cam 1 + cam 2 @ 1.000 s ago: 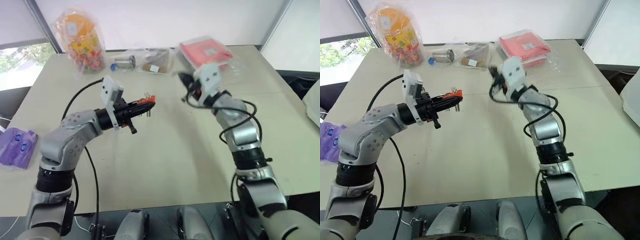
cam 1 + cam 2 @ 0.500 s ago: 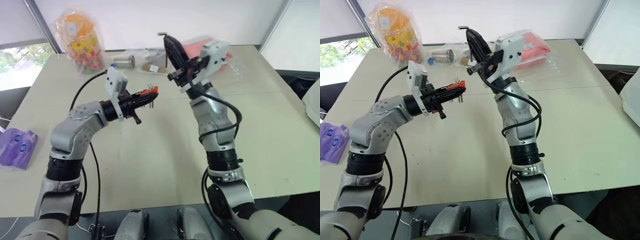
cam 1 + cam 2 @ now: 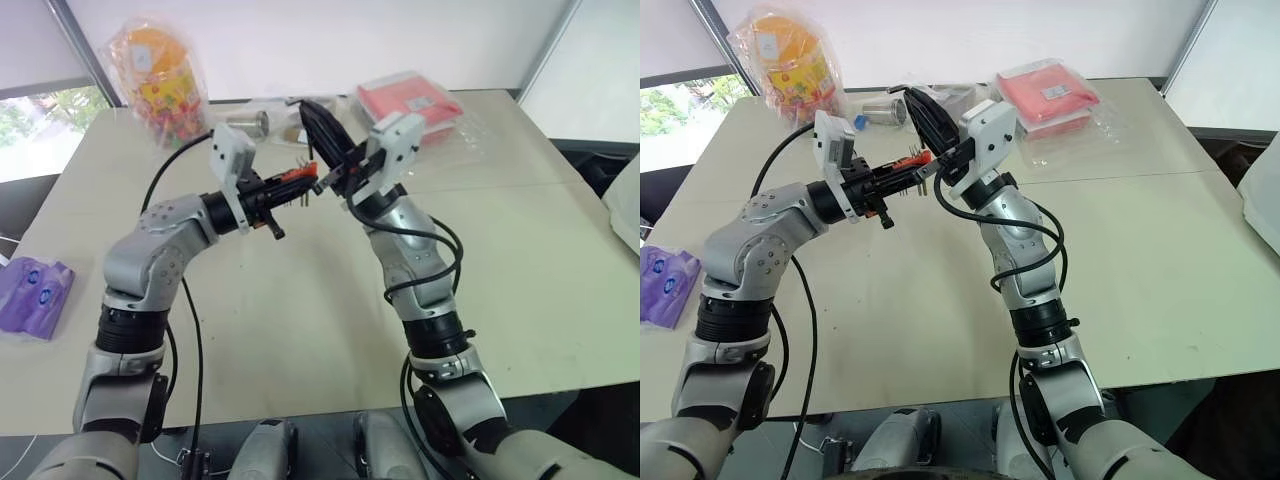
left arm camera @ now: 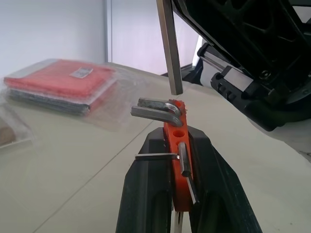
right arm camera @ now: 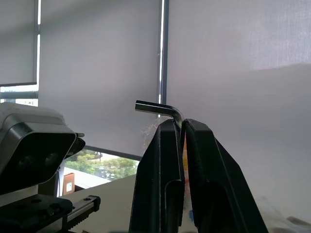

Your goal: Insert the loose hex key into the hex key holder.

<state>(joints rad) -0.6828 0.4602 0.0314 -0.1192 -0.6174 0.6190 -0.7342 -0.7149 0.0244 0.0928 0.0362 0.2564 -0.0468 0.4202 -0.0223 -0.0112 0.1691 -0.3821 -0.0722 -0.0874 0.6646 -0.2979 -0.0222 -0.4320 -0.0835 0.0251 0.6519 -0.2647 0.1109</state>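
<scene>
Left wrist view: left gripper [image 4: 177, 160] clamping hex key holder [image 4: 176, 160] above mid-table, right gripper [image 5: 182, 127] pinching loose hex key [image 4: 168, 46], its tip hovering just over holder's end, insertion not yet made.

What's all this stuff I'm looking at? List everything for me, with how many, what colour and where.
table: one, beige, under everything
hex key holder: one, red-orange, clamped in the left gripper above the table, a few metal keys sticking out
loose hex key: one, dark metal, held in the right gripper, its long end just above the holder
snack bag: one, orange and yellow, far left corner of the table
pink-red packet: one, in clear plastic, far right part of the table
clear bags of small items: a few, between snack bag and packet
purple packet: one, left edge of the table
left gripper: one, black, shut on the holder
right gripper: one, black, shut on the loose key
</scene>
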